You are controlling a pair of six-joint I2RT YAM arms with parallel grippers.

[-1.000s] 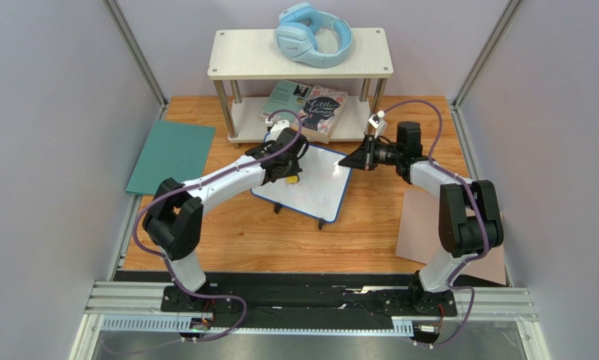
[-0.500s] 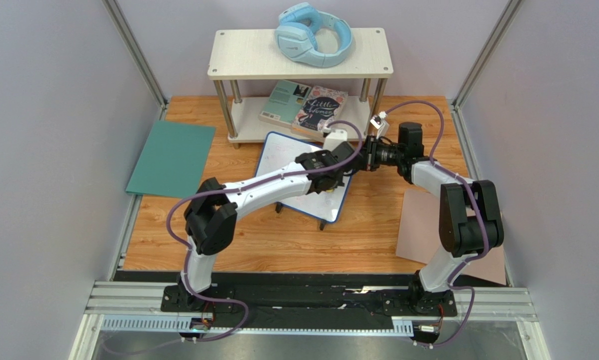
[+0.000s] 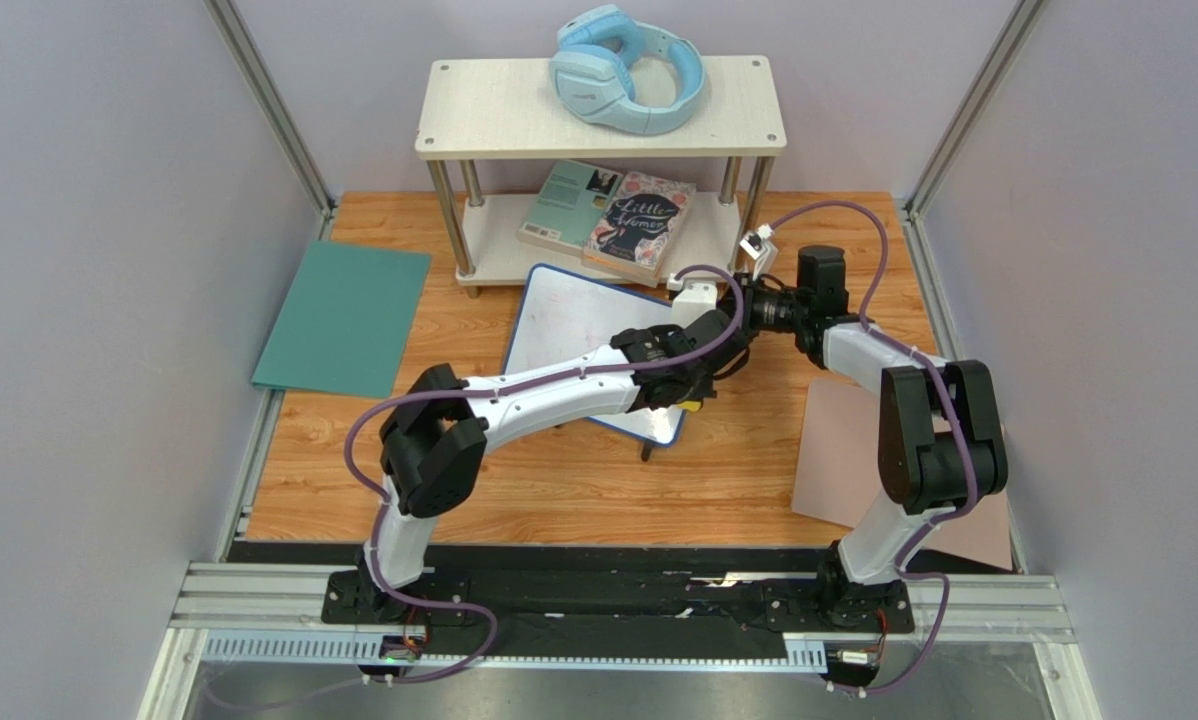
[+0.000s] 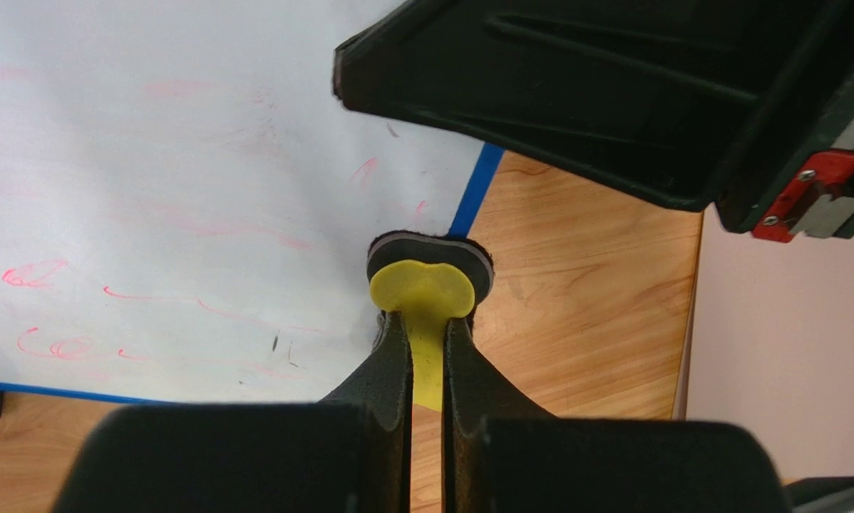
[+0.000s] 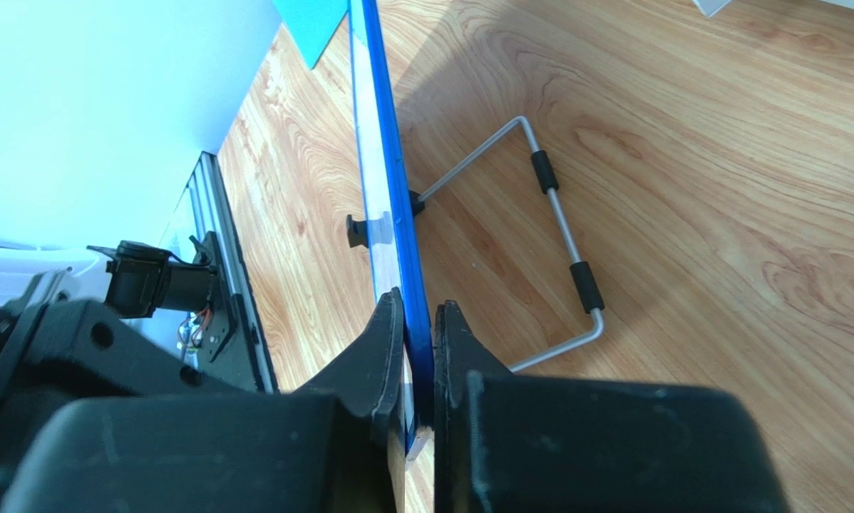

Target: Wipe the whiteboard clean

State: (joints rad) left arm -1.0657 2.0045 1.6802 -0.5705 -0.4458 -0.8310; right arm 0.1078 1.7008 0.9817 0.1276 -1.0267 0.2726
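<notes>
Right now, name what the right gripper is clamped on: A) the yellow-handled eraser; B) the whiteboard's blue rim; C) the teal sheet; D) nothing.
B: the right wrist view shows the right gripper closed on the whiteboard at its blue rim.

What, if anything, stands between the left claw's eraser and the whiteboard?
Nothing visible does. The left claw, shut on the yellow eraser, has its pad at the right edge of the whiteboard; the right claw clamps the blue rim.
</notes>
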